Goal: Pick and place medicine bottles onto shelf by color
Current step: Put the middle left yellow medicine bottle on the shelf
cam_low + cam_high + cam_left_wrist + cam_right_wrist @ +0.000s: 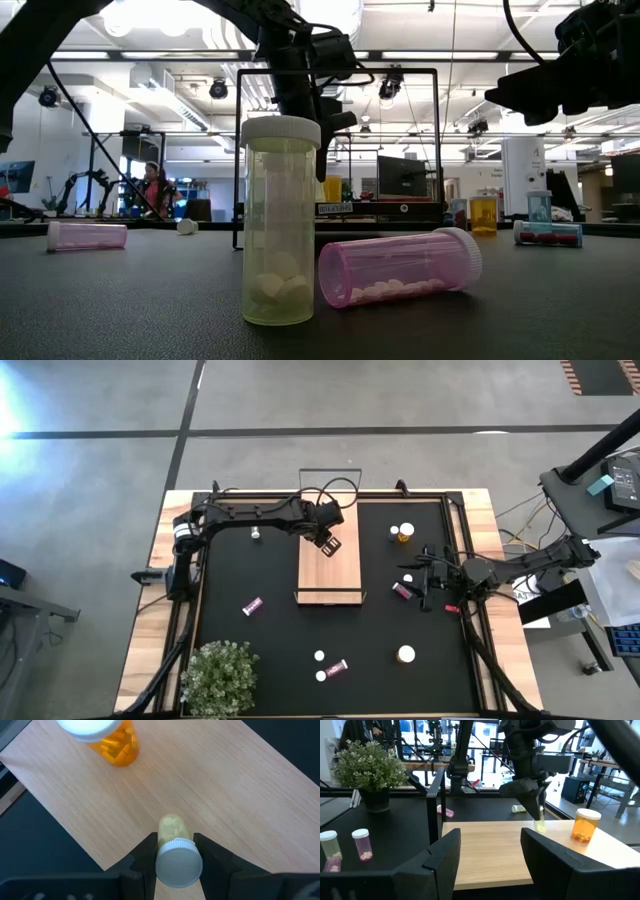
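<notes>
Over the long light-wood shelf board [330, 560], the left claw [175, 857] is pinching a pale yellowish white-capped pill bottle [173, 851] w/ its base on the wood, near an upright amber bottle [585, 825]. Right claw [490, 855] hangs spread, empty, just beside the shelf.

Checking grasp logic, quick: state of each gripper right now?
Left gripper: shut on a pale yellowish pill bottle, over the shelf.
Right gripper: open, holding nothing, facing the shelf.
</notes>
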{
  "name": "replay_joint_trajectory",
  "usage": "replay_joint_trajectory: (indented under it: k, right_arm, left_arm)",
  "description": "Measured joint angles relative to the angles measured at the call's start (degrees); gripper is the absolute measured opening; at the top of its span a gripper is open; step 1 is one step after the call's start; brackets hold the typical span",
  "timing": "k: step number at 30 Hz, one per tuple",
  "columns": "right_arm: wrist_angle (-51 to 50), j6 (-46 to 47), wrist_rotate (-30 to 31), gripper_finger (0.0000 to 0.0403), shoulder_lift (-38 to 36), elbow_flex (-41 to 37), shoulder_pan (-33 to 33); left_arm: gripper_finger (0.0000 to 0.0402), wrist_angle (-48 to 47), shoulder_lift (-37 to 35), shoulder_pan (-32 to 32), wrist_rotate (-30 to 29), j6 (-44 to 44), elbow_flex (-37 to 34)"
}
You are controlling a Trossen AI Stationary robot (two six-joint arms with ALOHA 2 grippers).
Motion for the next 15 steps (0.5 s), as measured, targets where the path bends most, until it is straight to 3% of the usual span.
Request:
replay_joint_trajectory:
  k: [15]
  right_arm:
    - [0.0,0.0,0.0,0.0199,0.0,0.0,0.0]
  left_arm:
    - [0.0094,-2.7,-0.3,1.0,0.3,-1.5,0.8]
